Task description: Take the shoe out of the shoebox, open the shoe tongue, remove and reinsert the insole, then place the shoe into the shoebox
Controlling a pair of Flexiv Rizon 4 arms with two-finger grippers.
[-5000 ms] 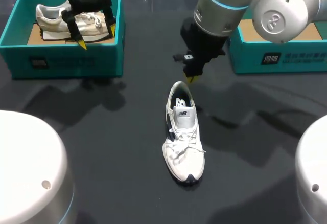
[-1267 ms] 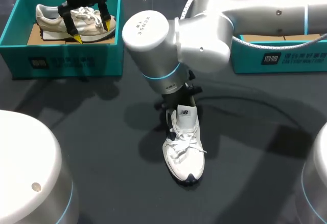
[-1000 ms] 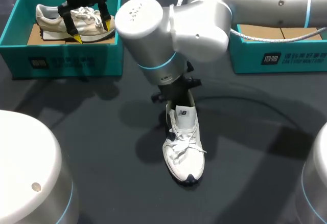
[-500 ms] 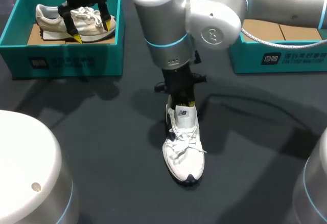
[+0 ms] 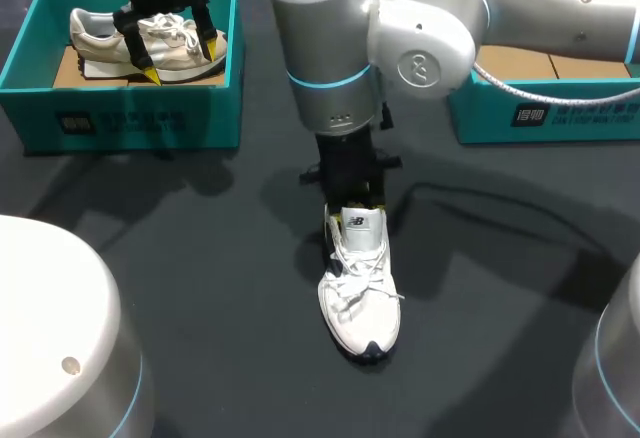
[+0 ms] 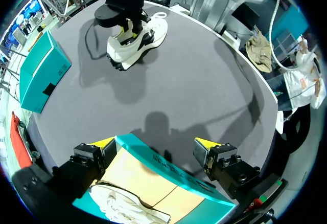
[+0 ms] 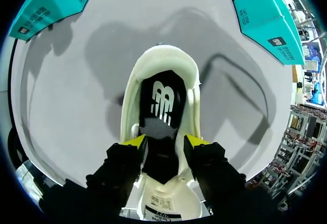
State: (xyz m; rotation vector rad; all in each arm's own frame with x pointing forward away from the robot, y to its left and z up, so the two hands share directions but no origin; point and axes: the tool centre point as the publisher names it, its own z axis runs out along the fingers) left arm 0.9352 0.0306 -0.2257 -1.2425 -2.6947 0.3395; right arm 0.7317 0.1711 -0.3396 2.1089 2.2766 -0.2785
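Altogether: two shoes (image 5: 360,293) (image 5: 95,30); two shoeboxes (image 5: 120,118) (image 5: 545,113); two grippers (image 5: 183,63) (image 7: 166,141).

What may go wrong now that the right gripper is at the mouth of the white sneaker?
1. The right gripper is open over the white lace-up sneaker, which lies loose on the dark table; a push may slide or tip it.
2. It may catch the white tongue instead of the black insole.
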